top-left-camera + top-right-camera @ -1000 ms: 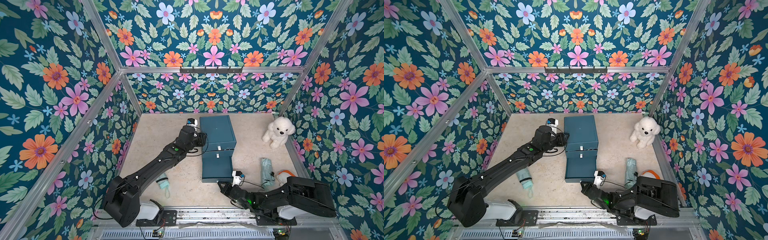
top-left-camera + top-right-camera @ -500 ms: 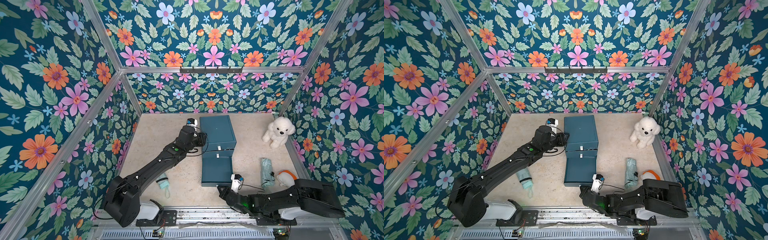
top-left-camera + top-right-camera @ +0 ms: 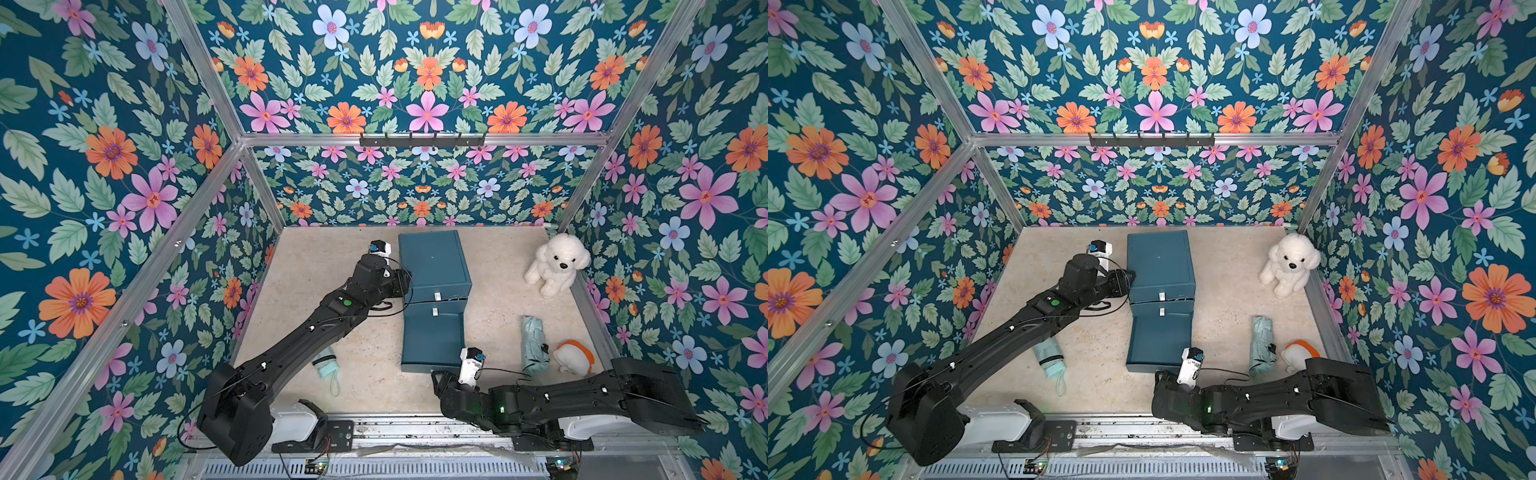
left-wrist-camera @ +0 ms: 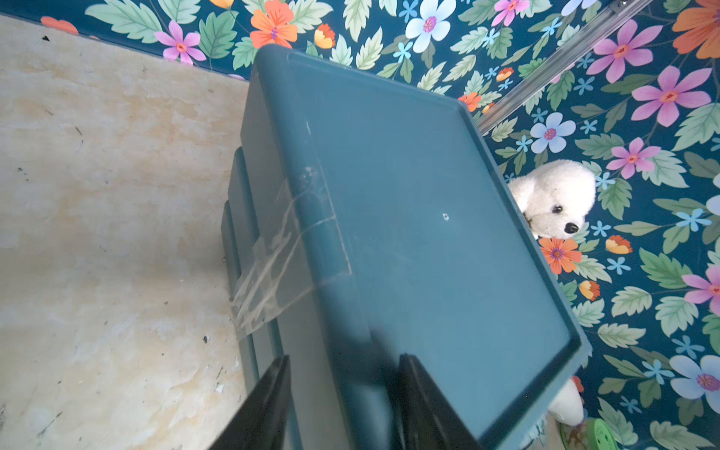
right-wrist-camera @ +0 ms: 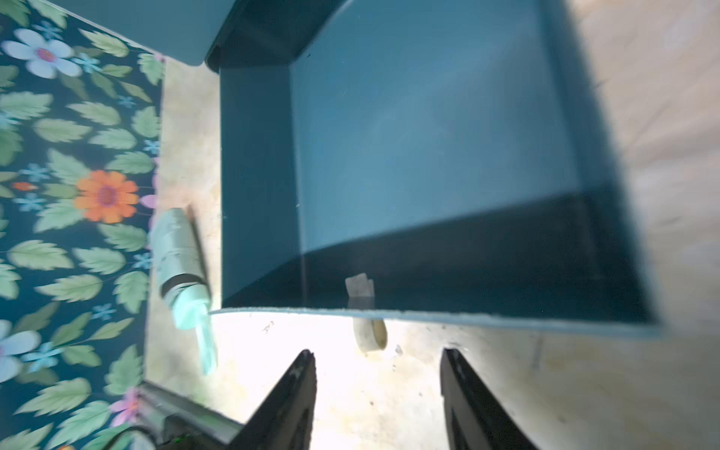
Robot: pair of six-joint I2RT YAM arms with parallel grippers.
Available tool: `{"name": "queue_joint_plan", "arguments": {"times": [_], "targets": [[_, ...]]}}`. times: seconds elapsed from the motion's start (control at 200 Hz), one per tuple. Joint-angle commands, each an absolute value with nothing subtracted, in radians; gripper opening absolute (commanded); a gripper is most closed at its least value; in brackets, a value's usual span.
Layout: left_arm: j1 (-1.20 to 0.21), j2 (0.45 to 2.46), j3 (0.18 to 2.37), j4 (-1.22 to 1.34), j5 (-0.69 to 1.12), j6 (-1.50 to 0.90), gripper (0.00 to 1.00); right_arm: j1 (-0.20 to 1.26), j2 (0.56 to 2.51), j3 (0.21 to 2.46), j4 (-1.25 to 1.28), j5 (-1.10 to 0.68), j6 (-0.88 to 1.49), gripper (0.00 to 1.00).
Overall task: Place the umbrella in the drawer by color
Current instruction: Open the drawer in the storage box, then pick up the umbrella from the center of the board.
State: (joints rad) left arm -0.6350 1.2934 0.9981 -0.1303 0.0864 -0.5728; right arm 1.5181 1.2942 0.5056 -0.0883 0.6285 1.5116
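I have the drawer (image 3: pixel 432 345) out and bare, but the mint umbrella (image 3: pixel 326 365) at its 9 o'clock and the duller green umbrella (image 3: pixel 534 345) at 3 lie on the tabletop (image 3: pixel 357 374); the right end effector (image 5: pixel 377 354) gapes empty, the left end effector (image 4: pixel 346 358) sits part-open astride the cabinet (image 3: pixel 432 257) edge, so all placing remains.

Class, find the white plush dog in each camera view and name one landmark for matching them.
In a top view: white plush dog sits in the far right corner.
In a top view: white plush dog, same corner.
Left wrist: white plush dog peeks from behind the teal drawer cabinet.
Right wrist: not in it.
Shared landmark: teal drawer cabinet.
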Motion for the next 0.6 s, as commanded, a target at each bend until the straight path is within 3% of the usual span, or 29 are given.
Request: {"name": "queue_joint_plan", "arguments": {"times": [0.0, 0.21, 0.3, 0.475, 0.595], "targets": [[-0.635, 1.250, 1.001, -0.258, 0.050, -0.560, 0.51, 1.518, 1.266, 0.582, -0.516, 0.694, 1.571, 0.57], [-0.635, 1.088, 0.940, -0.205, -0.023, -0.609, 0.61, 1.518, 1.172, 0.685, -0.918, 0.816, 1.673, 0.60], [-0.635, 1.032, 0.923, -0.206, -0.050, -0.619, 0.64, 1.502, 1.098, 0.693, -1.012, 0.838, 1.718, 0.70], [-0.634, 0.984, 0.942, -0.292, -0.035, -0.635, 0.61, 1.327, 0.942, 0.690, -1.006, 0.790, 1.491, 0.63], [-0.634, 0.926, 0.902, -0.314, -0.014, -0.648, 0.60, 1.102, 0.853, 0.675, -0.963, 0.725, 1.288, 0.61]]}}
